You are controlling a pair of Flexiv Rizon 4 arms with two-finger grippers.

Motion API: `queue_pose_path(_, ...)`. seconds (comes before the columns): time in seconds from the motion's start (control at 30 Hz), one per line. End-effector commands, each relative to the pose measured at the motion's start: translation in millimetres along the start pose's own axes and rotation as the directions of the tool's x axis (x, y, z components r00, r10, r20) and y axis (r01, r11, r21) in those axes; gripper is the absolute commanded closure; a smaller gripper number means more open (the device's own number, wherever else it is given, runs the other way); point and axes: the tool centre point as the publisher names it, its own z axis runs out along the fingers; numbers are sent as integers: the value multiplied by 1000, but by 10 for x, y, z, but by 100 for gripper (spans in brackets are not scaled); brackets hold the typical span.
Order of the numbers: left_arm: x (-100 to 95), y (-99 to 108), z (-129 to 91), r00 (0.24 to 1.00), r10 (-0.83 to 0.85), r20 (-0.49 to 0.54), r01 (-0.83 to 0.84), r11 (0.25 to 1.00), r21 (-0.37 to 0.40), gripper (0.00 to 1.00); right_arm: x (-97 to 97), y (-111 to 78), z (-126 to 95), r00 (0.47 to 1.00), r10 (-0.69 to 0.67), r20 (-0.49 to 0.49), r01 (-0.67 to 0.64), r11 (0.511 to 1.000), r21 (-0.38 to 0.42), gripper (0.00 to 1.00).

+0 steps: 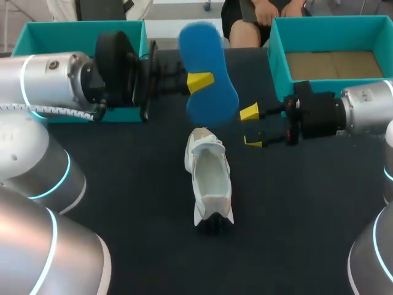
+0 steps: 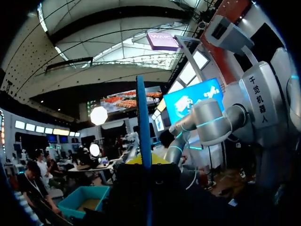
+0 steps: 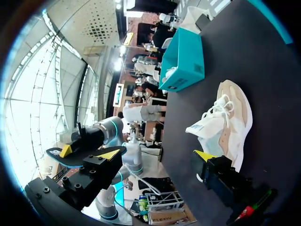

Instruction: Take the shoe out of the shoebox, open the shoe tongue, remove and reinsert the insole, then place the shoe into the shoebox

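**A:** Where did everything stand?

**B:** The left gripper point(image 1: 201, 80) was clamped on the flat blue foam insole point(image 1: 209, 74), holding it up over the far middle of the black table point(image 1: 135, 184). From that arm's own wrist the insole point(image 2: 143, 127) showed edge-on between the fingers. The white low-top shoe point(image 1: 210, 184) lay at the table's middle, lengthwise toward the near edge, with its mouth facing up.

**A:** And the other arm?

**B:** The right gripper point(image 1: 250, 127) hung empty with its yellow tips apart, just beside the insole's lower end and near the shoe's far end point(image 3: 225, 122).

**A:** So the insole was out and reinsertion looked next. How should that go?

**B:** My judgement was that the right gripper ought to steady the shoe or hold the tongue back. The left should tip one end of the insole into the mouth and slide it along the sole. Pushed down flat, the foam would likely buckle.

**A:** Was there room to move?

**B:** There was open table on both sides of the shoe and toward the near edge. The far corners were tighter. The teal cardboard shoebox point(image 1: 277, 61) sat at the far right corner, close behind the right gripper. A second teal box point(image 1: 37, 38) sat at the far left corner, behind the left arm. A backward swing could have clipped either wall.
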Motion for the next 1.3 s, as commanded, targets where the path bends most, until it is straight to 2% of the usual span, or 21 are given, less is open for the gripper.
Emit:
queue_pose_path(0.03,-7,112,-107,822,562,-96,-562,827,28,100,-1,-3,18,1000,0,1,0,1000,-2,0)
queue_pose_path(0.1,-19,165,-127,805,584,-105,-587,809,5,100,-1,-3,18,1000,0,1,0,1000,-2,0)
queue_pose_path(0.87,-19,165,-127,805,584,-105,-587,809,5,100,-1,-3,18,1000,0,1,0,1000,-2,0)
queue_pose_path(0.9,-10,183,-139,787,608,-101,-611,792,7,100,-1,-3,18,1000,0,1,0,1000,-2,0)
queue_pose_path(0.93,24,223,-171,694,713,-102,-716,698,4,100,-1,-3,18,1000,0,1,0,1000,-2,0)
queue_pose_path(1.07,102,367,-282,481,867,-129,-874,485,0,100,-1,-3,18,1000,0,1,0,1000,-2,0)
queue_pose_path(1.1,110,397,-306,473,872,-125,-880,476,-9,100,-1,-3,18,1000,0,1,0,1000,-2,0)
queue_pose_path(1.13,116,432,-327,409,903,-134,-912,411,-15,100,-1,-3,18,1000,0,1,0,1000,-2,0)
queue_pose_path(1.17,135,458,-344,384,915,-124,-922,387,0,100,-1,-3,18,1000,0,1,0,1000,-2,0)
queue_pose_path(1.2,127,478,-364,394,914,-97,-919,395,-10,100,-1,-3,18,1000,0,1,0,1000,-2,0)
queue_pose_path(1.23,138,502,-378,331,939,-97,-943,332,-2,100,-1,-3,18,1000,0,1,0,1000,-2,0)
queue_pose_path(1.3,158,537,-384,251,962,-107,-968,251,-11,100,-1,-3,18,1000,0,1,0,1000,-2,0)
